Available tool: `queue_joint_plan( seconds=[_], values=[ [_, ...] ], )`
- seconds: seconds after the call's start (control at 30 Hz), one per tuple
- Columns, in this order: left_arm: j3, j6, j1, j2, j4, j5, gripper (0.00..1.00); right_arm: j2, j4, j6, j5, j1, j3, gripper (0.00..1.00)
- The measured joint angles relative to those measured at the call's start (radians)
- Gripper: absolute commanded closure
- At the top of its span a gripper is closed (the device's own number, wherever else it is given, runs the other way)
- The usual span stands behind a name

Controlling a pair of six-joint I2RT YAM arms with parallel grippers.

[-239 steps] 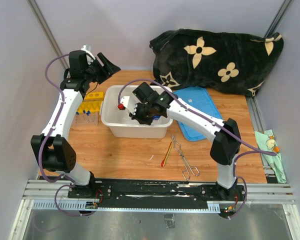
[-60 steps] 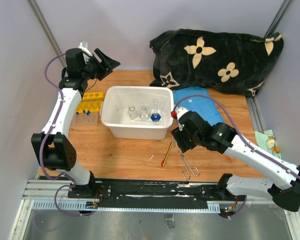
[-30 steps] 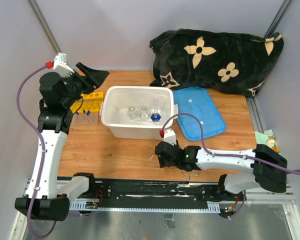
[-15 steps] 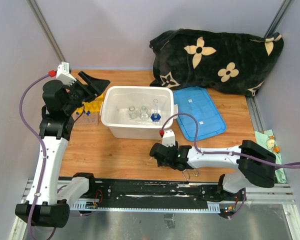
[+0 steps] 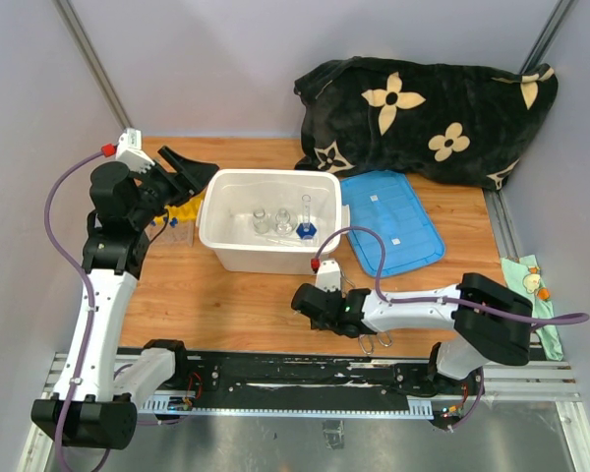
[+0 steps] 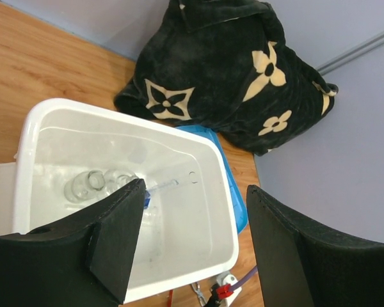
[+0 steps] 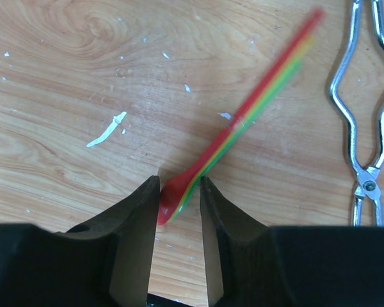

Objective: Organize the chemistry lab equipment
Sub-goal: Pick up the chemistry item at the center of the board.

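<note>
Right gripper (image 7: 179, 181) sits low by the table's (image 7: 83, 77) near edge, jaws straddling the rounded end of the red-handled spatula (image 7: 243, 118); whether they pinch it yet I cannot tell. The spatula's long axis slants away from my fingers, rightward in the wrist view, with the metal tongs (image 7: 369, 185) near. Left gripper (image 6: 195, 188) hangs released above the white tub (image 6: 22, 166), well apart.
</note>
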Motion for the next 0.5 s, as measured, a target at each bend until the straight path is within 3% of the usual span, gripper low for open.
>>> queue_joint_plan(
  seconds=[0.37, 0.5],
  values=[
    [-0.009, 0.012, 0.0, 0.002, 0.006, 0.0, 0.31, -0.075, -0.048, 0.012, -0.068, 0.028, -0.026, 0.97],
    [-0.018, 0.014, 0.0, 0.005, 0.01, 0.001, 0.31, -0.138, -0.144, 0.011, -0.083, 0.051, -0.027, 0.99]
  ],
)
